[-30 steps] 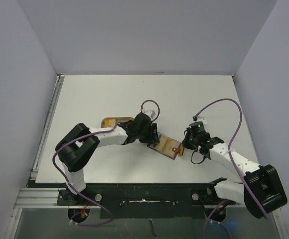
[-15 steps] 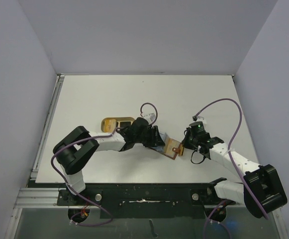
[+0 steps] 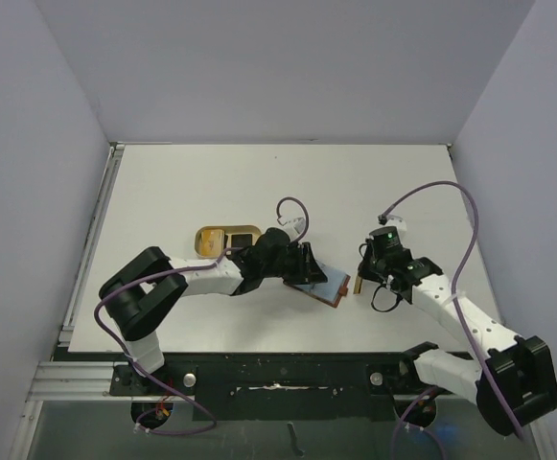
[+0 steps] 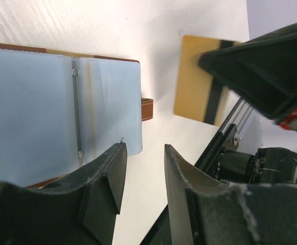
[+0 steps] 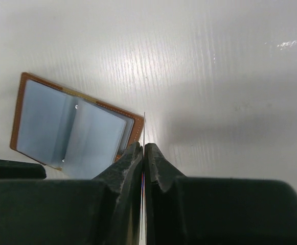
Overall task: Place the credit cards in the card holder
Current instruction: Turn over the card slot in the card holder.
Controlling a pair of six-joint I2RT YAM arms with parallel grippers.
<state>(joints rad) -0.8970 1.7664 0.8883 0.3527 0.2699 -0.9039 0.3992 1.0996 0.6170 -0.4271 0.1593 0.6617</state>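
Note:
The card holder (image 3: 324, 286) lies open at mid-table, its pale blue clear sleeves (image 4: 61, 102) facing up and its snap tab (image 4: 147, 109) sticking out to the right. My left gripper (image 4: 145, 171) hovers at its near right corner, open, with only bare table between the fingers. Just right of the wallet, my right gripper (image 5: 143, 150) is shut on a tan credit card with a dark stripe (image 4: 194, 81). That card shows edge-on (image 5: 144, 127) in the right wrist view and stands upright beside the wallet's edge (image 5: 133, 127). A dark card (image 3: 244, 236) lies in the tray.
A tan round-ended tray (image 3: 211, 239) sits just left of the left gripper, behind its wrist. Purple cables (image 3: 422, 201) loop above both arms. The white table (image 3: 211, 182) is walled at the back and both sides.
The wallet has gone from brown side up to open with the blue sleeves showing. The left gripper slid right over it and narrowed. The right gripper drew slightly right with its card.

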